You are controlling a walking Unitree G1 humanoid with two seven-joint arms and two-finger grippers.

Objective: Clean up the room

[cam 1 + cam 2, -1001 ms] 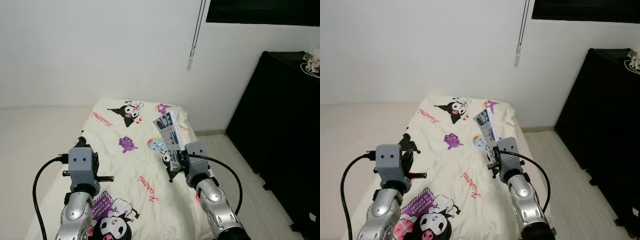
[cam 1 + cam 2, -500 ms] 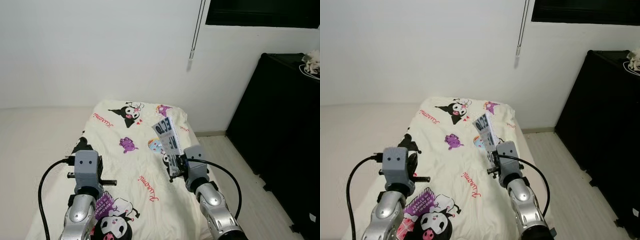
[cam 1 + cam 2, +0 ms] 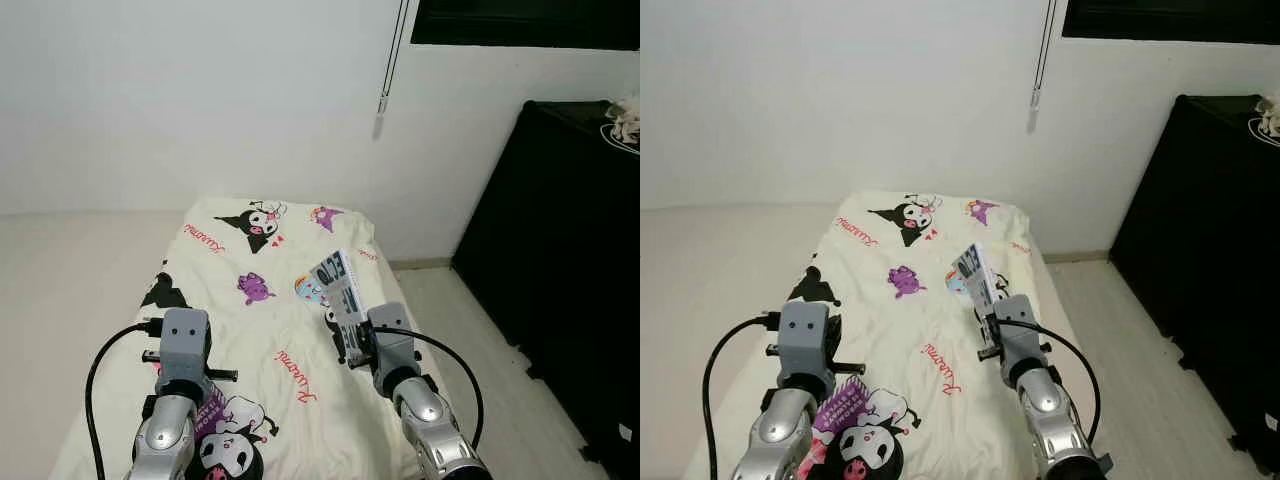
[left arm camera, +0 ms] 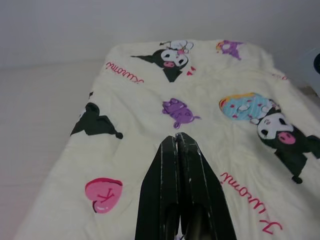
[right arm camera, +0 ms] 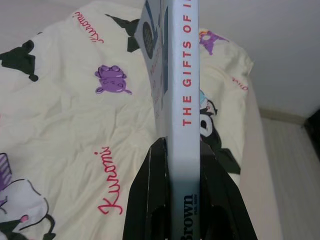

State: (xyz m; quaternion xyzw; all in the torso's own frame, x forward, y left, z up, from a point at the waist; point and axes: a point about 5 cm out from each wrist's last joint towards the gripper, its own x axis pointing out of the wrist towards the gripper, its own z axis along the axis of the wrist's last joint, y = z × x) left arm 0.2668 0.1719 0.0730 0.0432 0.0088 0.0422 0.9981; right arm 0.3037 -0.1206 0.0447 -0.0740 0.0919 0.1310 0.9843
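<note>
My right gripper is shut on a light-blue paperback book, held spine-up over the right side of the bed; its spine reads "THE GIFTS OF" in red. The book tilts up and away from the arm. My left gripper is shut with nothing in it, its fingers pressed together above the cream blanket with cartoon prints. The left arm hovers over the bed's near left part.
A tall black cabinet stands to the right, with a white object on top. A blind cord hangs on the white wall. Pale floor runs between bed and cabinet, and the bed's bare beige sheet lies left of the blanket.
The right gripper has lowered the book, and it now tilts flatter towards the bed. The left arm has drifted slightly right and lower in the view.
</note>
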